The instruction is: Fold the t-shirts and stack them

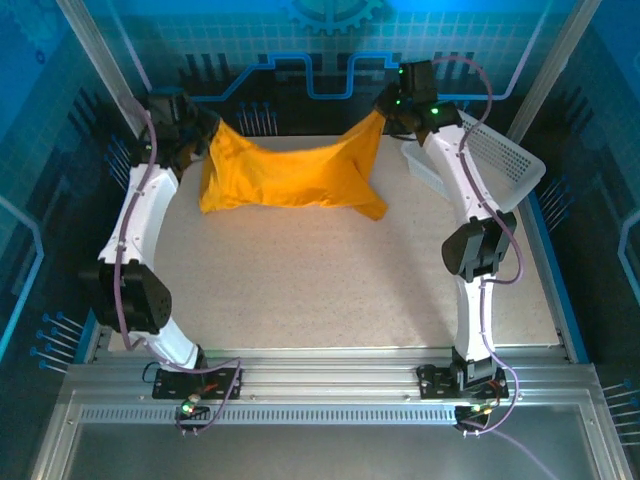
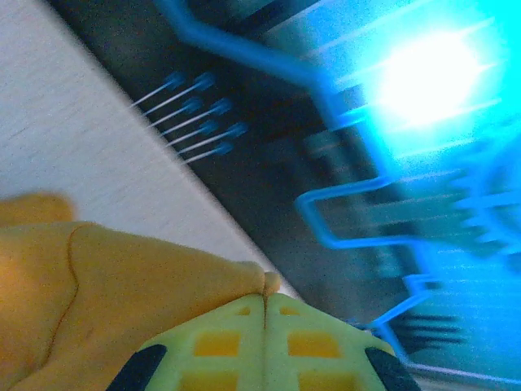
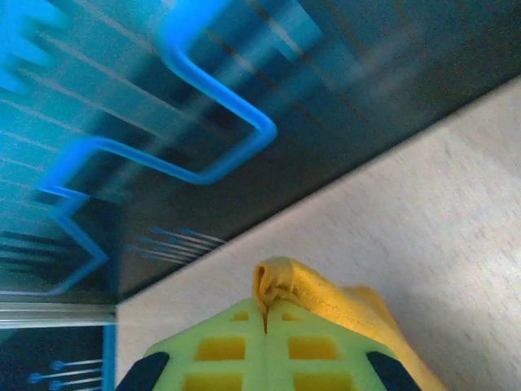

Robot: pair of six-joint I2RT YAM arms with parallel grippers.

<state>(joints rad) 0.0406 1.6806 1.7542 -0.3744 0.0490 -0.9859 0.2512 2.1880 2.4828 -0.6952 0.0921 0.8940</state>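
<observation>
The left gripper [image 1: 203,137] and right gripper [image 1: 384,112], each clamped tight on an edge, hold the t-shirt [image 1: 290,175] stretched between them, seemingly to spread it flat for folding.

From above, the right arm [image 1: 468,190] covers part of the white basket [image 1: 505,158]. Up close by the left gripper [image 2: 265,297], the t-shirt [image 2: 106,301] runs off the left and bottom edges, and the blue wall [image 2: 391,163] behind looks smeary.
</observation>
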